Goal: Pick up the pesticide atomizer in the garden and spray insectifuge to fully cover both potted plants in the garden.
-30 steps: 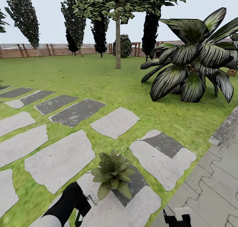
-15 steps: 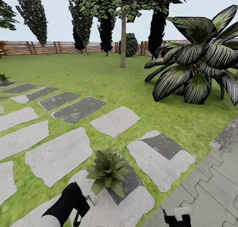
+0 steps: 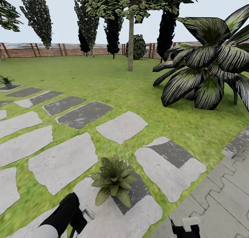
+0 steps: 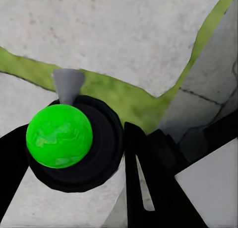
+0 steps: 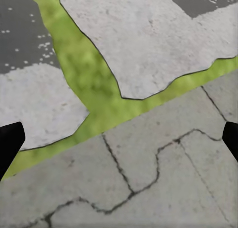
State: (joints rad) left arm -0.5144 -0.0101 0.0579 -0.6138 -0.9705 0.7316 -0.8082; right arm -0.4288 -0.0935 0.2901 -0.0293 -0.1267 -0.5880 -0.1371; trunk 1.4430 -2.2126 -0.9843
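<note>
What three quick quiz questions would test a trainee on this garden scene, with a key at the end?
1. True or false: the left gripper is shut on the atomizer.
2. What dots the leaves of the near potted plant? A) red berries B) white specks C) nothing
3. Fill in: the near plant stands on a stepping ____, and a second small plant shows far off on the robot's left.

Key
1. True: in the left wrist view the black fingers flank its dark body, with the green part and grey nozzle between them.
2. B.
3. stone. The right gripper hangs open over paving, holding nothing.
</note>
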